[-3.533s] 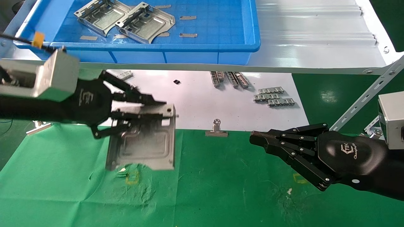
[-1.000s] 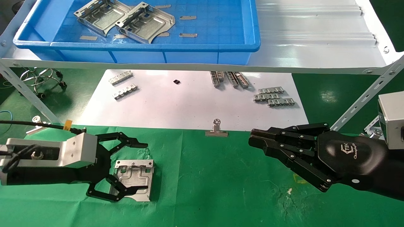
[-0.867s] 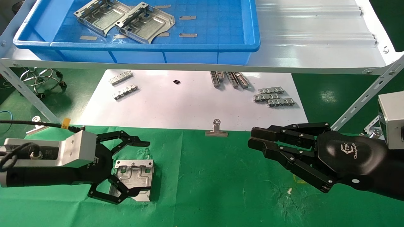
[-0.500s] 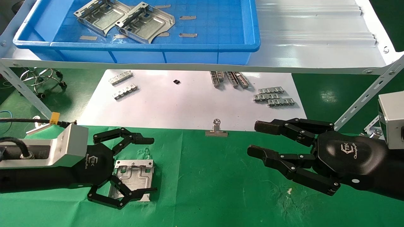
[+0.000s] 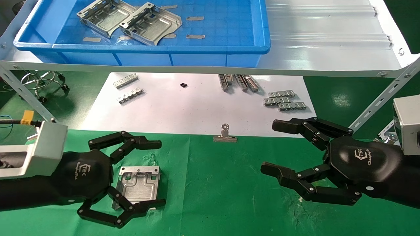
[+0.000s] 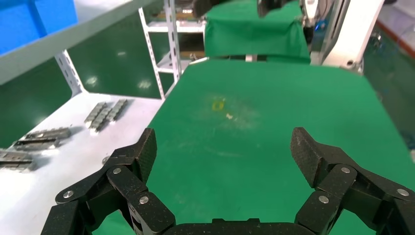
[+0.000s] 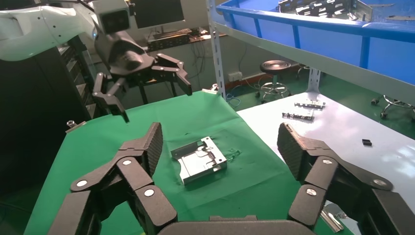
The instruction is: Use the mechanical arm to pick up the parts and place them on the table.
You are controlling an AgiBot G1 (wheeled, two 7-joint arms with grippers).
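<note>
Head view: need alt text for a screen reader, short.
A silver stamped part lies flat on the green table, released, below the open jaws of the left gripper. The right gripper, also open and empty, hovers over the cloth opposite. Behind, a blue bin on a shelf holds two more parts.

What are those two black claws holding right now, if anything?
Nothing. The left claw is open above the flat silver sheet-metal plate lying on the green cloth table; the right claw is open and empty.

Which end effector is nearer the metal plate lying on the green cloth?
Left. The left end effector is high above the metal plate, fingers open; the right end effector is across the cloth.
</note>
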